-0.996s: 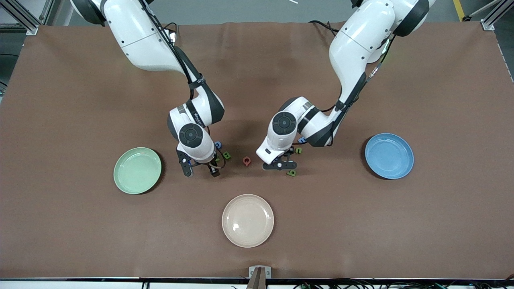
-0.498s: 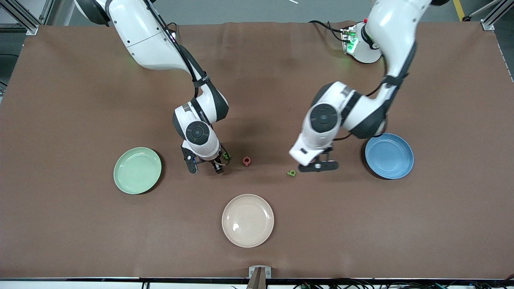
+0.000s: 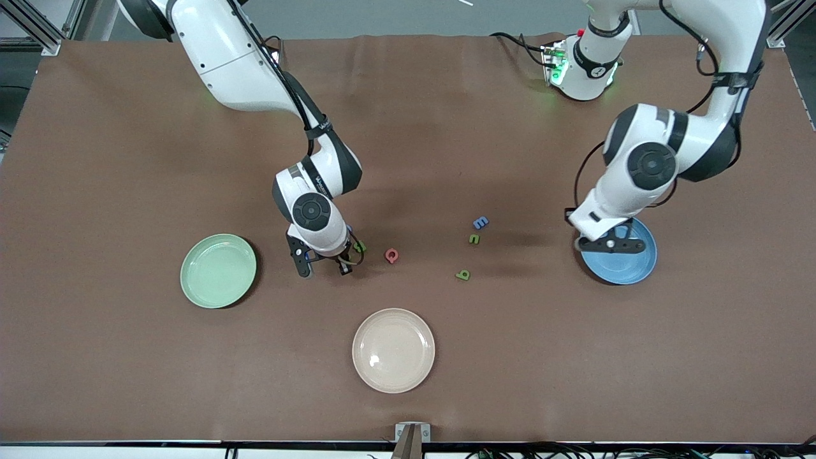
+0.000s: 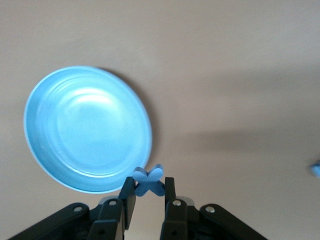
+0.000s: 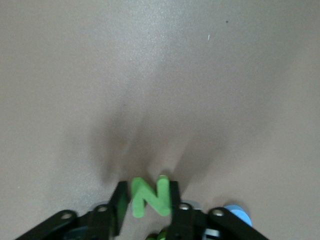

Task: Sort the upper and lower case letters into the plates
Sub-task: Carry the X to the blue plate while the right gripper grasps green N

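Your left gripper [image 4: 148,189] is over the rim of the blue plate [image 3: 628,264], at the left arm's end of the table, and its jaws pinch the blue x [image 4: 148,181] between them. Your right gripper [image 5: 148,200] is low at the table near the middle, between the mint green plate [image 3: 218,270] and the pink Q [image 3: 391,255], and its jaws are pressed onto the green N [image 5: 148,195]. A small green letter [image 3: 360,246] shows just beside this gripper in the front view; I cannot tell which one it is. On the bare table between the two arms you see the blue m [image 3: 480,222], the green n [image 3: 474,239] just beside it and nearer to the front camera, and the green b/q shape [image 3: 463,275] nearer again. The cream-beige plate [image 3: 393,350] lies nearest to the front camera. All three plates have nothing in them.
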Robot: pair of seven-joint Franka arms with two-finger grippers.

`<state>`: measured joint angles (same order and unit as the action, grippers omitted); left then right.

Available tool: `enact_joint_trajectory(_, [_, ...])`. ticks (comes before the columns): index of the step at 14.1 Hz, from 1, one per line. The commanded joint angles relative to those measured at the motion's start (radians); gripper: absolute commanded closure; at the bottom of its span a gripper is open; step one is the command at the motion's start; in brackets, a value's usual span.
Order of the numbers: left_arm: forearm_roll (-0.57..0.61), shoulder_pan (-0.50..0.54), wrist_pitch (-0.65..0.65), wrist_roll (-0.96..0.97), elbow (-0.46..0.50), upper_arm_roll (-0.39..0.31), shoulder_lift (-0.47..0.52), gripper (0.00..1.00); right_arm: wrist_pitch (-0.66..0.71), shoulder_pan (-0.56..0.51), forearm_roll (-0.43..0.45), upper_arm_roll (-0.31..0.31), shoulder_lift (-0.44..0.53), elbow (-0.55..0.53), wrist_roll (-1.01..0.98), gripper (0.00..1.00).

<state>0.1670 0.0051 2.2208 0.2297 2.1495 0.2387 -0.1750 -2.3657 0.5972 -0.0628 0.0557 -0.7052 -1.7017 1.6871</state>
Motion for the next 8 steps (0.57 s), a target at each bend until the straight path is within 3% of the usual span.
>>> enact_joint_trajectory(1, [0.025, 0.077, 0.19, -0.084, 0.195, 0.013, 0.063, 0.9, 0.002, -0.004, -0.003, 0.001, 0.006, -0.019, 0.0, 0.96])
enact_joint_trajectory(3, [0.046, 0.134, 0.275, -0.137, 0.248, 0.013, 0.046, 0.9, 0.017, -0.028, 0.003, 0.0, 0.013, -0.019, -0.039, 1.0])
enact_joint_trajectory(8, [0.155, 0.237, 0.379, -0.167, 0.248, 0.013, -0.059, 0.9, 0.103, -0.114, 0.003, 0.0, 0.094, -0.051, -0.226, 1.0])
